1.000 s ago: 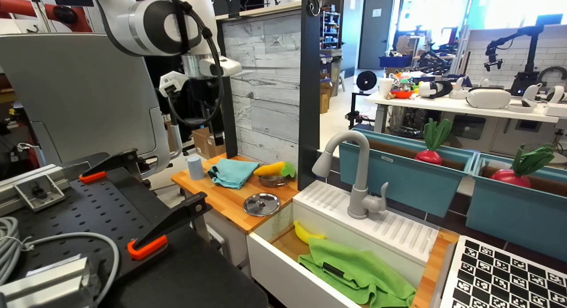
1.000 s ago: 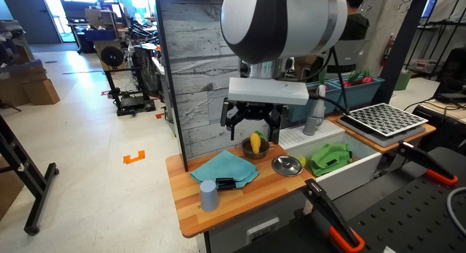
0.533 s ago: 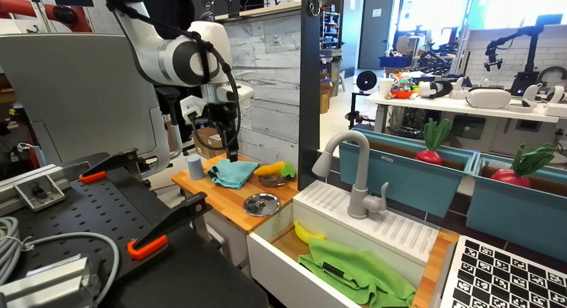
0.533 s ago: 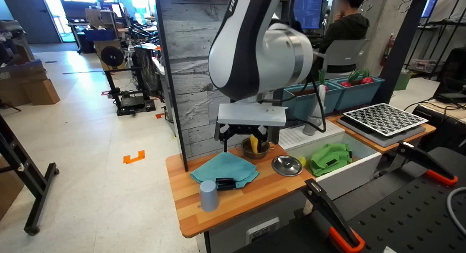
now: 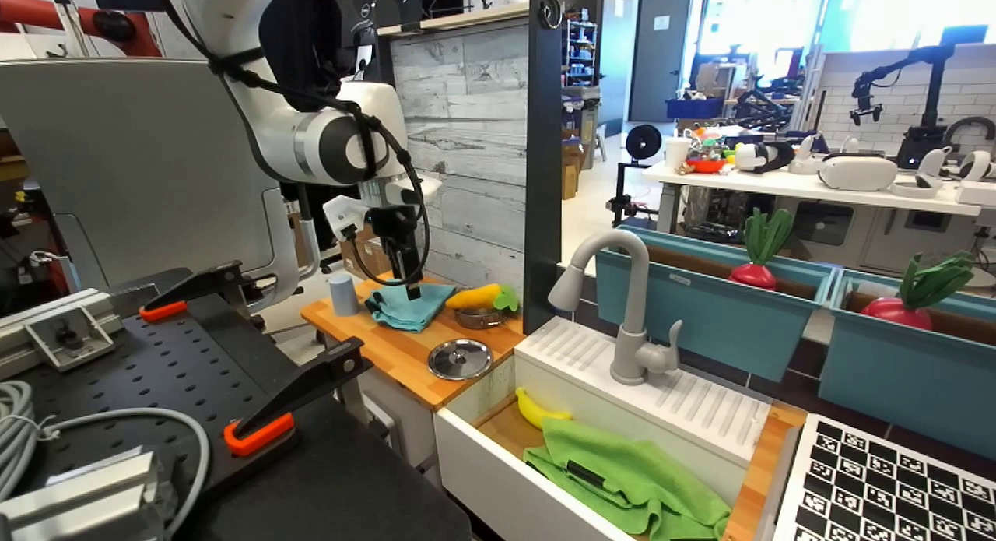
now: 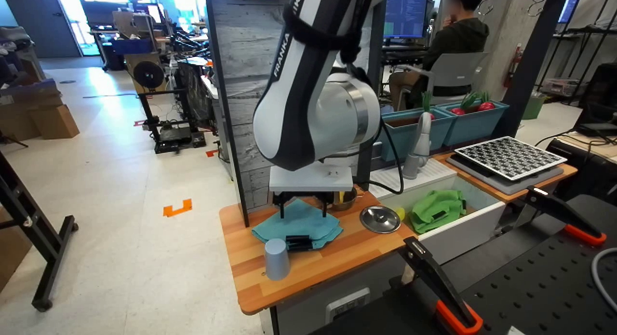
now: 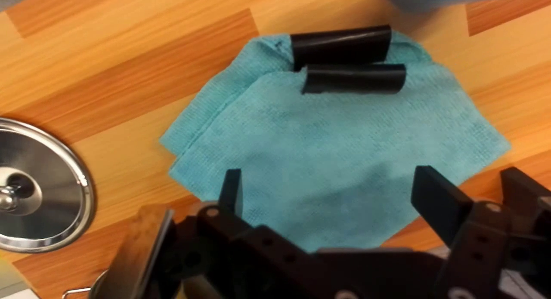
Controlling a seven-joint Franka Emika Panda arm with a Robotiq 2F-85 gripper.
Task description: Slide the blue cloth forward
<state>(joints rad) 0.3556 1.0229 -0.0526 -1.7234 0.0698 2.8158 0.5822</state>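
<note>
One blue cloth [image 7: 327, 131], folded, lies flat on the wooden worktop [image 6: 328, 262]; two black strips [image 7: 355, 78] sit near its edge closest to the blue-grey cup [image 6: 277, 262], which stands just beside it. Gripper [image 7: 328, 183] points down over the part of the cloth away from the strips. Jaws: spread, blue fabric visible between them in the wrist view; contact with the cloth cannot be told. Steel lid [image 6: 380, 219]: on the worktop, apart from the cloth. Pot [image 5: 480, 318]: also on the worktop, near the cloth; in an exterior view a green-topped yellow vegetable [image 5: 471, 299] protrudes above its rim. Sink [image 5: 486, 467], adjoining the worktop: holds a green cloth [image 5: 646, 475] and, nearer the worktop, a yellow banana [image 5: 537, 409].
</note>
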